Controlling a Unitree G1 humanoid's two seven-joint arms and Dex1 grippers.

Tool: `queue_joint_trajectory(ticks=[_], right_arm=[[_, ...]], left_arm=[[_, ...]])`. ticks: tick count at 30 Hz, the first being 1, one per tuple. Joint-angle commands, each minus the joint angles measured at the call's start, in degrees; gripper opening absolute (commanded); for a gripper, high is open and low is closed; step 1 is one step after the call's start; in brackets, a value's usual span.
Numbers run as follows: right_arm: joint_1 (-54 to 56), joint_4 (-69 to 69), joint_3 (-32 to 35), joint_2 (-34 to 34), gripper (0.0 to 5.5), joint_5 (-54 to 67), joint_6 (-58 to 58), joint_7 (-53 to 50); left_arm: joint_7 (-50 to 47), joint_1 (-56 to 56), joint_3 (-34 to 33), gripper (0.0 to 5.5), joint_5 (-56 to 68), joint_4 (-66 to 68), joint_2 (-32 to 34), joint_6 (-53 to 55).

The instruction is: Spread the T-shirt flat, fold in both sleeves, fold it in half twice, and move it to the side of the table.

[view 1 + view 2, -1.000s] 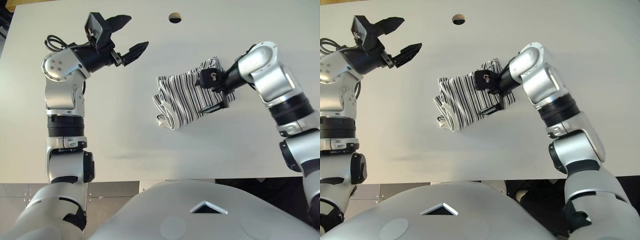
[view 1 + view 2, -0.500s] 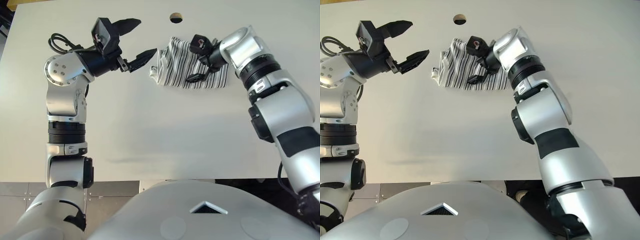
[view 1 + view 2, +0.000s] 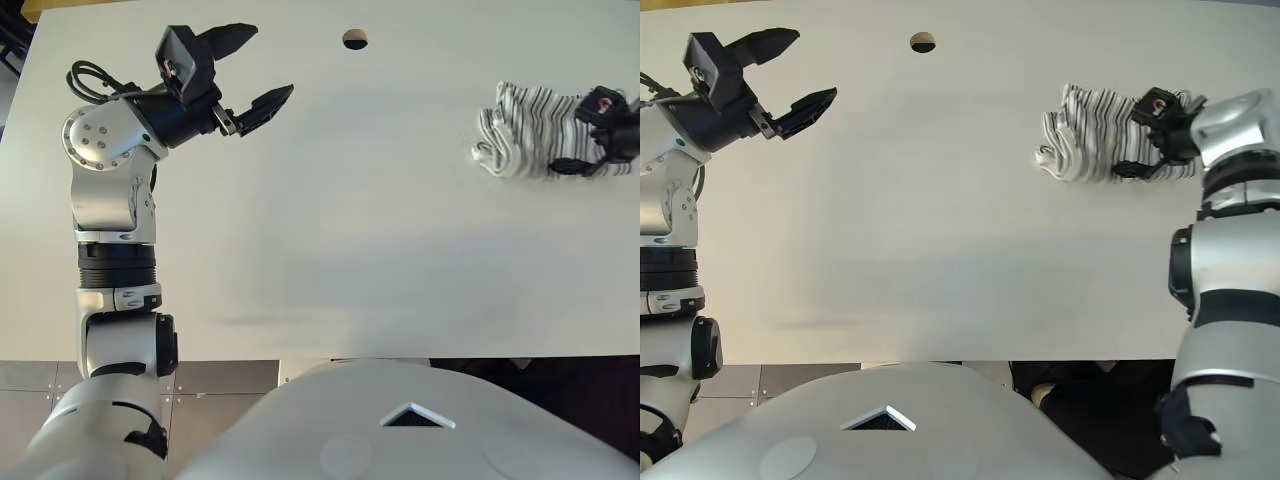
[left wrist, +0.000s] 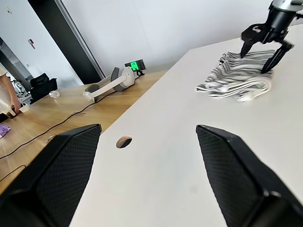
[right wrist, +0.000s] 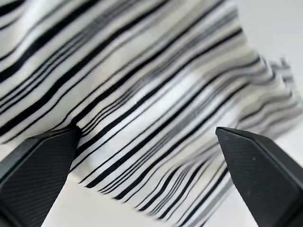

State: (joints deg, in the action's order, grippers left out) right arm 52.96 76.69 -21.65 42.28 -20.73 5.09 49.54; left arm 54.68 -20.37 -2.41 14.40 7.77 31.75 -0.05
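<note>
The white bench [image 3: 330,250] runs from the near edge across to the far side. On its far right part lies the T-shirt [image 3: 1085,135]. It is folded into a small bundle with black and white stripes. It is not spread flat, and its left edge shows several rumpled layers stacked on one another.

The right end effector [image 4: 259,56] is over the right side of the bundle, pointing down at it. Its two dark fingers [image 5: 38,161] are spread apart, with striped cloth showing across the whole gap between them. In the left wrist view the fingertips come down to the far edge of the cloth. I cannot tell whether they press on it or only touch it. They are not pinching any fold.

Farther back, on the left side, the left end effector [image 3: 268,62] hangs above the bench, well apart from the T-shirt. Its fingers are spread wide and nothing is between them. It points toward the right and the far side.

A small round hole [image 3: 354,39] is set in the bench top close to the far edge, just right of the left end effector and well left of the T-shirt.

Beyond the far edge, the left wrist view shows a wood-coloured surface [image 4: 71,111]. A pale device with a green light [image 4: 116,80] rests on it, and a thin dark cable [image 4: 47,130] trails across it.
</note>
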Motion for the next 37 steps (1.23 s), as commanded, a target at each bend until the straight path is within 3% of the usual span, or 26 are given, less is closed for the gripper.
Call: queue_joint_trajectory(ticks=[1, 8, 16, 20, 24, 26, 28, 30, 37], right_arm=[[-2.4, 1.6, -3.3, 1.8, 5.23, -5.7, -3.2, -1.3], [4.4, 1.7, 1.1, 0.0, 5.23, -3.5, -2.6, -0.9], [26.1, -1.7, 12.3, 2.5, 5.23, 6.0, -2.6, 15.2], [26.5, -7.1, 15.8, 0.6, 5.23, 11.0, -9.4, 21.0], [10.5, -29.2, 20.7, -11.2, 5.23, 22.1, -8.5, 14.9], [-0.7, -45.2, 21.4, -16.9, 5.23, 29.0, 0.9, 12.4], [-10.9, -59.1, 20.4, -20.1, 5.23, 31.3, 6.7, 8.1], [-21.8, -72.1, 17.8, -22.9, 5.23, 28.8, 5.2, 2.2], [-33.6, -85.1, 14.8, -27.3, 5.23, 26.0, 6.4, -8.3]], left_arm=[[0.0, 0.2, 1.0, 3.72, -0.4, 0.0, -0.1, -0.5], [-0.7, 1.2, 1.0, 3.72, -0.7, -0.2, -0.1, -1.0], [-2.3, 0.8, -0.5, 3.72, 0.7, -1.7, -0.7, -0.4], [-3.7, 2.5, -0.5, 3.72, 2.6, -5.3, -1.7, 1.6], [-10.7, 9.7, -2.6, 3.72, 5.0, -16.7, -5.0, 4.6], [-14.6, 14.3, -3.1, 3.72, 5.0, -22.8, -6.5, 5.6], [-17.1, 16.8, -3.2, 3.72, 4.1, -25.7, -7.6, 5.1], [-18.4, 18.3, -3.1, 3.72, 4.0, -27.5, -8.5, 4.0], [-20.9, 21.8, -3.6, 3.72, 3.3, -32.3, -9.8, -0.7]])
